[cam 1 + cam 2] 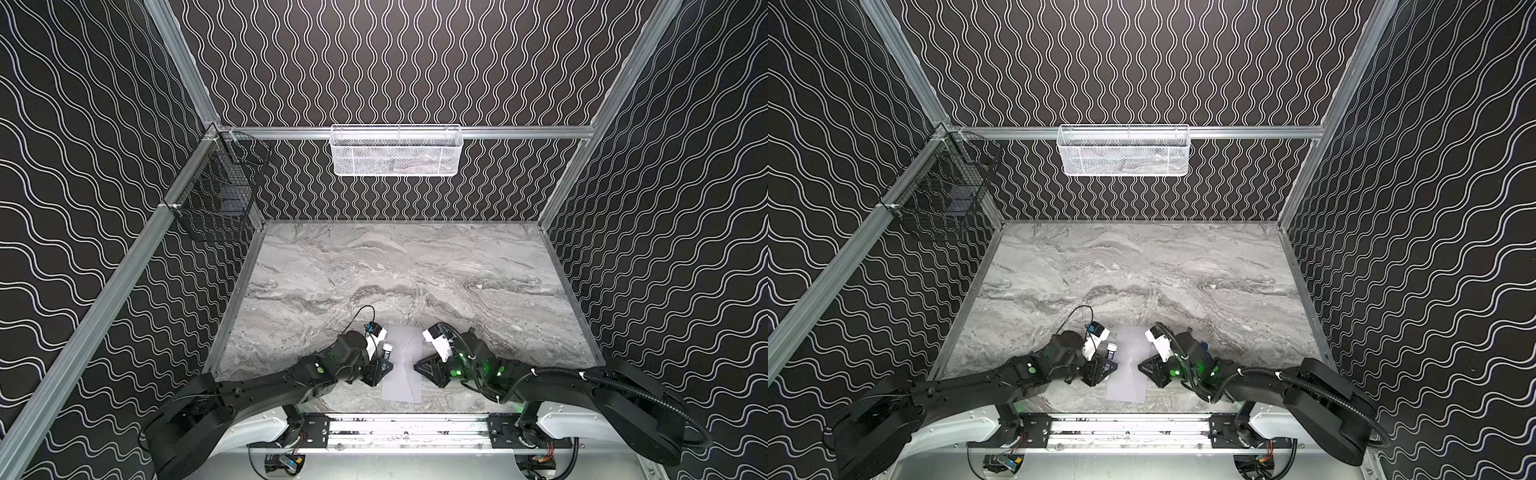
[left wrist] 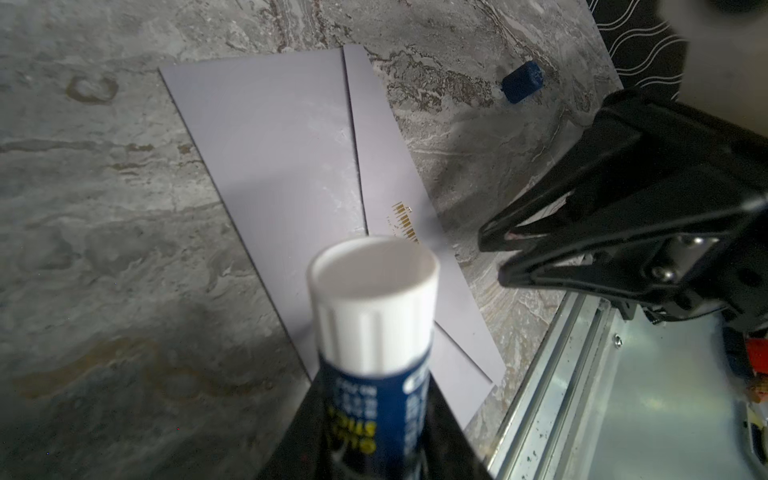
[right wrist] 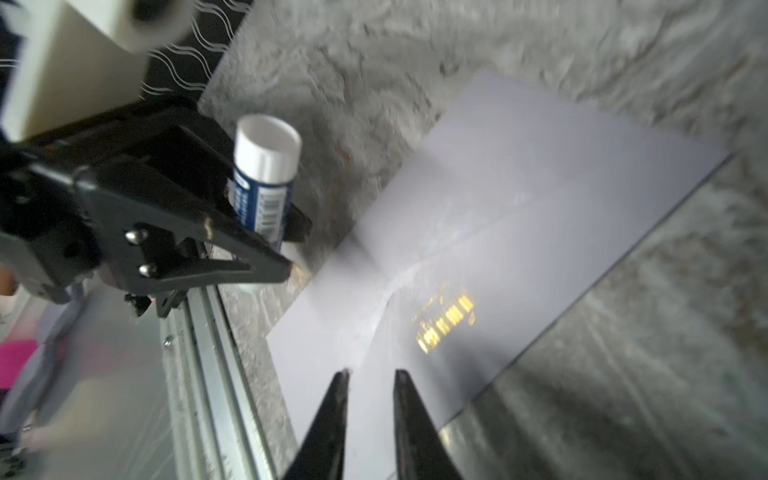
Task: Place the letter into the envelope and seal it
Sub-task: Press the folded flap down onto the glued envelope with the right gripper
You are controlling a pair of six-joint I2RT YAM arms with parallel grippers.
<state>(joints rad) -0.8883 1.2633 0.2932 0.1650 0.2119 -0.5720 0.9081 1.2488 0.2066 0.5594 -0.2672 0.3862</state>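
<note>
The pale grey-lavender envelope (image 1: 401,361) (image 1: 1129,365) lies flat near the table's front edge, its pointed flap folded down onto the body (image 2: 282,166) (image 3: 519,208). The letter is out of view. At the envelope's left edge my left gripper (image 1: 386,365) (image 2: 374,415) (image 3: 296,249) is shut on a blue glue stick (image 2: 374,324) (image 3: 266,166), whose white end points upward. At the right edge my right gripper (image 1: 417,365) (image 2: 492,259) (image 3: 372,374) hovers just over the paper. Its jaws stand a narrow gap apart with nothing between them.
A small blue cap (image 2: 521,81) lies on the marble table beyond the envelope. An aluminium rail (image 1: 407,428) runs along the front edge. A white mesh basket (image 1: 395,149) hangs on the back wall and a black wire basket (image 1: 216,195) on the left wall.
</note>
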